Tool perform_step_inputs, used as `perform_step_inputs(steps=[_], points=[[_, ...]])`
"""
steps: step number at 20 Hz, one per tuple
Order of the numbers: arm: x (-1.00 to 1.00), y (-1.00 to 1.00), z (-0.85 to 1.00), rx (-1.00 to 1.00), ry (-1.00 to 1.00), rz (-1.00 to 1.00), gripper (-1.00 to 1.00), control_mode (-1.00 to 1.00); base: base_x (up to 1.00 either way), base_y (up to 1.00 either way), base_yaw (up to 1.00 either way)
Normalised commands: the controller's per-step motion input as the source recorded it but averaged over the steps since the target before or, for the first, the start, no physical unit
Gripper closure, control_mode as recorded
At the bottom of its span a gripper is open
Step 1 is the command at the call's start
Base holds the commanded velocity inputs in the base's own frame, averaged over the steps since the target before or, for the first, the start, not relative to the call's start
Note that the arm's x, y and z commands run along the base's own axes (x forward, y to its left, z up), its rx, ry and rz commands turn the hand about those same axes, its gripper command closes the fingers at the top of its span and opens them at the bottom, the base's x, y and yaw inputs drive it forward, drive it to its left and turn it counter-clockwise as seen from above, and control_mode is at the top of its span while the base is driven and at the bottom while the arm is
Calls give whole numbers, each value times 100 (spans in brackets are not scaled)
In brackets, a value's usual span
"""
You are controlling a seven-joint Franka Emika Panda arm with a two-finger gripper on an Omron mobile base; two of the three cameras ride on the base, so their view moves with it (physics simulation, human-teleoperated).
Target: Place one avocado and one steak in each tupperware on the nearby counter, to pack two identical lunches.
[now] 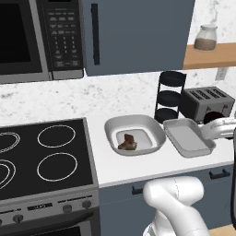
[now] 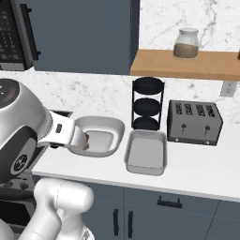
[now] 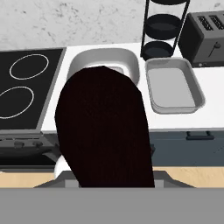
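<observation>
Gripper: the gripper [image 2: 83,139] was at the end of the white wrist, halfway up at the left of the right base view, in front of the counter edge.
Grip: grasping; a dark maroon piece of food [image 3: 105,127] sat right against the hand between both fingertips in the hand view.
Held piece: long and rounded, up off the counter. I could not tell whether it was steak or avocado.
Counter: the white counter [image 1: 138,168] lay ahead of the hand, beyond the held piece.
Rounded tupperware: the rounded tupperware [image 1: 138,123] stood on the counter just right of the black stovetop [image 1: 41,156]. In the hand view it was straight behind the held piece, which covered its near part.
Contents: one brown-red piece [image 1: 127,143] lay inside the rounded tupperware.
Rectangular tupperware: the rectangular tupperware [image 1: 193,152] stood just beside the rounded one, to the right, with a bare grey floor.
Behind them: a black three-tier rack [image 1: 169,97] and a dark toaster [image 1: 205,101] stood against the wall.
</observation>
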Motion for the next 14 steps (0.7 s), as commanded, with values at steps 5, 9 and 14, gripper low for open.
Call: perform_step_inputs(steps=[5,9,14], points=[[-10,16,-22,5,0,0,100,-100,-6,4,0],[3,41,-39,0,-1,0,100,-100,0,0,0],[68,36,-30,0,1,0,100,-100,0,0,0]])
